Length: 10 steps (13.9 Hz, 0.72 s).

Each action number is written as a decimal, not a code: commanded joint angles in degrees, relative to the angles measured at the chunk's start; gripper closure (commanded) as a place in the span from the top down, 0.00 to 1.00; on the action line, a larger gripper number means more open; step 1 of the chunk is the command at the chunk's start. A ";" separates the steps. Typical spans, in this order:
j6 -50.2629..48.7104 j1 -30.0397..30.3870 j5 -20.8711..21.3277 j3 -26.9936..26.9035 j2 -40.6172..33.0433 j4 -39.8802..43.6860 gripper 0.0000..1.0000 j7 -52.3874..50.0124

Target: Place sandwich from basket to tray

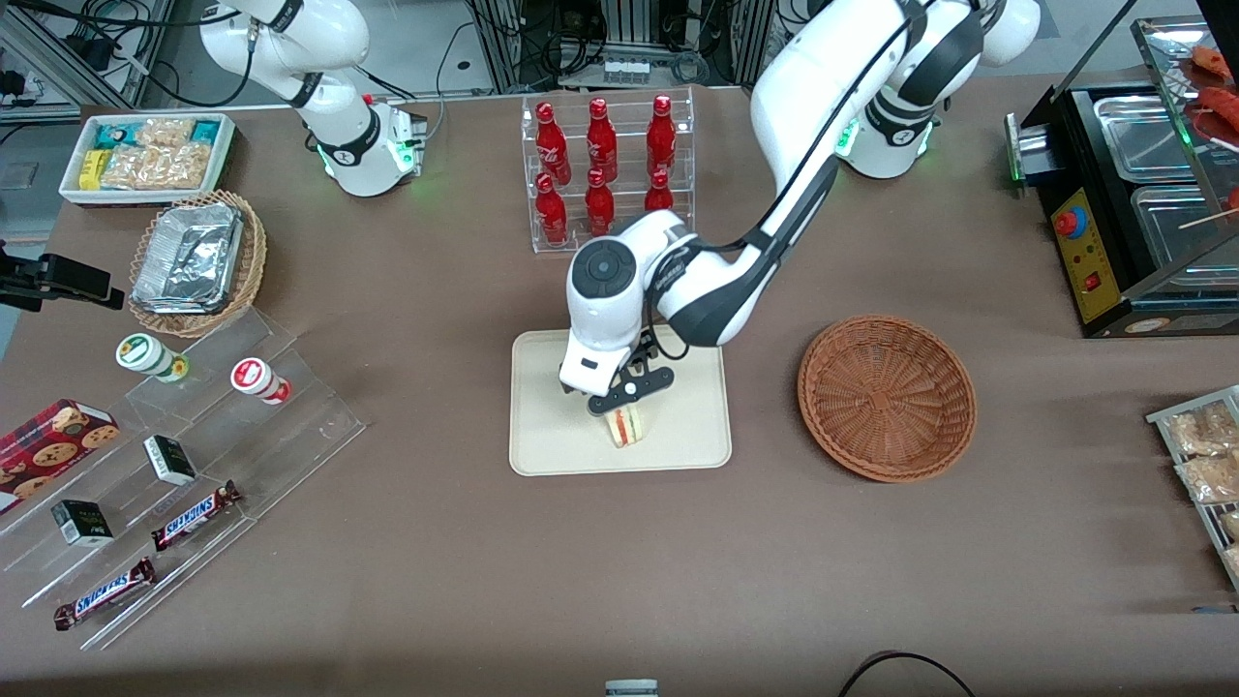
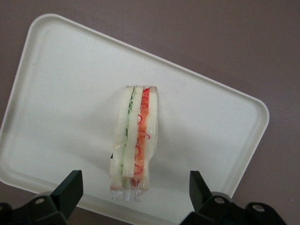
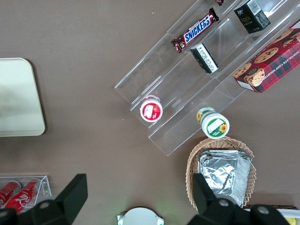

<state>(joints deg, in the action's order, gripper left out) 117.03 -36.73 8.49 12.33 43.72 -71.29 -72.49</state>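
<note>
The sandwich [image 1: 626, 426] rests on the cream tray [image 1: 542, 436], near its middle, with its red and green filling layers showing. The left arm's gripper [image 1: 629, 395] hangs just above it, open and empty. In the left wrist view the sandwich [image 2: 135, 140] lies on the tray [image 2: 70, 93] between the two spread black fingertips [image 2: 70, 185], touching neither, with the gripper [image 2: 135, 185] over its end. The reddish-brown basket [image 1: 886, 397] stands empty beside the tray, toward the working arm's end of the table.
A clear rack of red bottles [image 1: 605, 160] stands farther from the front camera than the tray. An acrylic step shelf with snacks [image 1: 184, 455], a tan basket of foil trays [image 1: 194, 261] and a white snack bin [image 1: 145, 155] lie toward the parked arm's end. A black machine [image 1: 1113, 213] stands at the working arm's end.
</note>
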 commanded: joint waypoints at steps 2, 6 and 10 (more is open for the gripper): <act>-6.89 3.94 -0.76 -0.11 -3.90 1.59 1.00 13.81; -10.41 10.09 -2.08 -0.46 -9.52 -1.83 1.00 20.47; -14.02 18.87 -2.34 -0.29 -16.02 -8.06 1.00 32.19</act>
<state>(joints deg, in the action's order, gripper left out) 103.67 -21.19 7.08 11.68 33.12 -73.32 -46.28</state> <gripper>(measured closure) 0.000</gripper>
